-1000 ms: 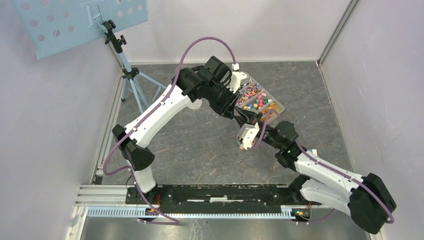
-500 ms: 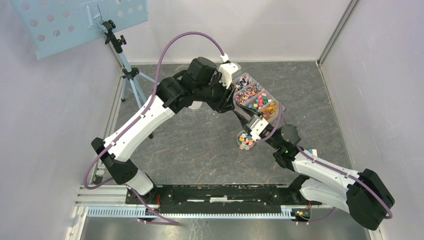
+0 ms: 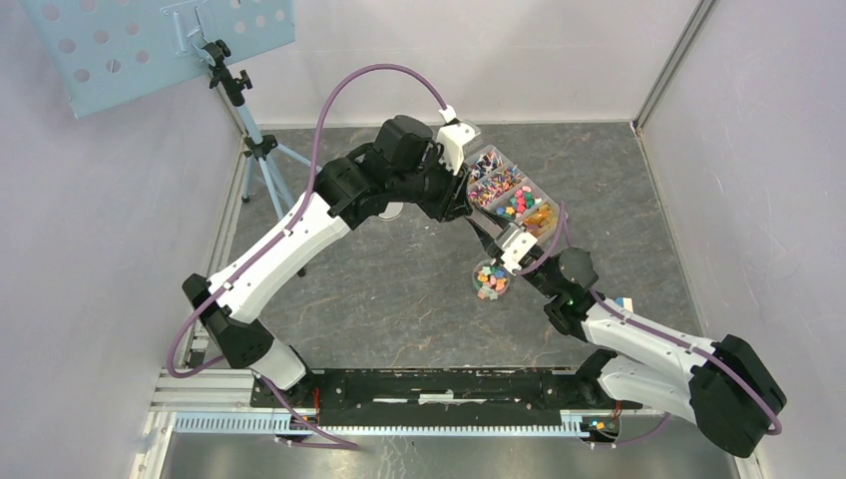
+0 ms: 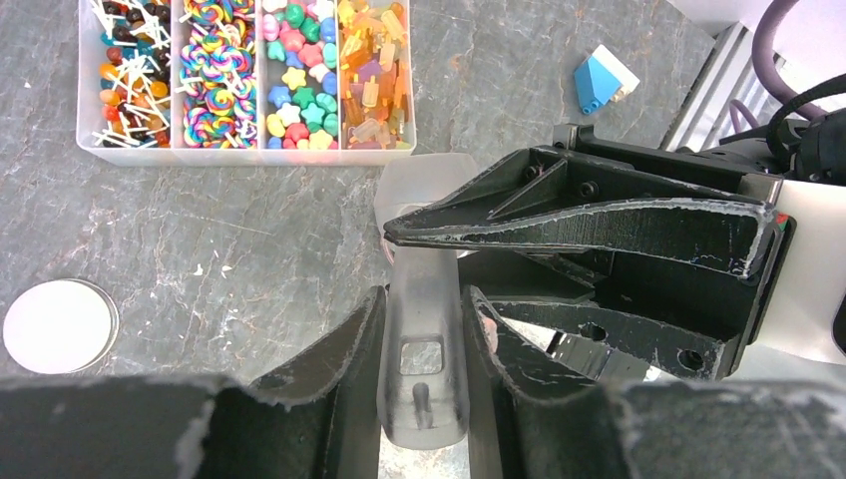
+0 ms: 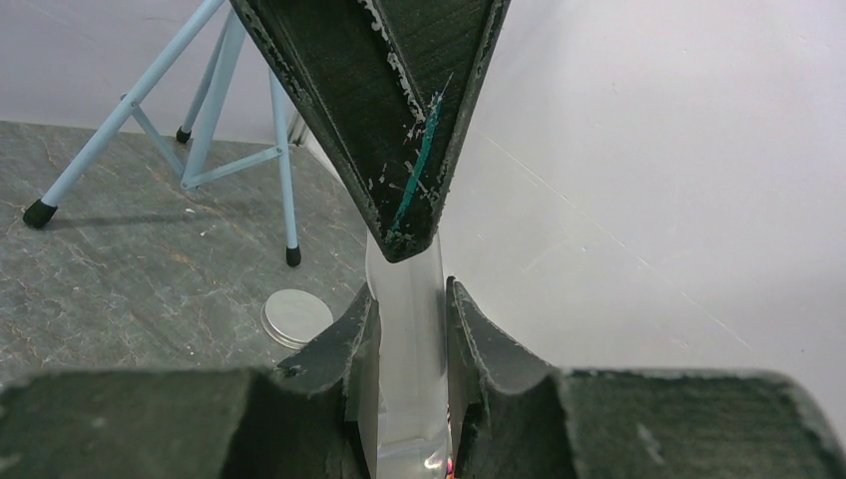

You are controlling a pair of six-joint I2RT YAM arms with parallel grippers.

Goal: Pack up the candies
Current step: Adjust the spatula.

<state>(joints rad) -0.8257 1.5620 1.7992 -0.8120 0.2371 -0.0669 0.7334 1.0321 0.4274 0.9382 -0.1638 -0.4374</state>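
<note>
The candies lie sorted in a clear four-compartment tray at the back; the left wrist view shows them in the tray. My left gripper is shut on the handle of a translucent scoop, beside the tray. My right gripper is shut on the same scoop; a small clear jar on the floor holds several coloured candies. In the right wrist view the scoop sits between my fingers, with the left gripper's black finger above it.
The grey round lid disc lies on the slate floor left of the scoop; it also shows in the right wrist view. A blue tripod stands at the back left. A small blue-white block lies to the right.
Over the first half second the left arm swung back toward the tray and the right wrist drew back, uncovering the jar of candies from above. Since then almost nothing has moved.
</note>
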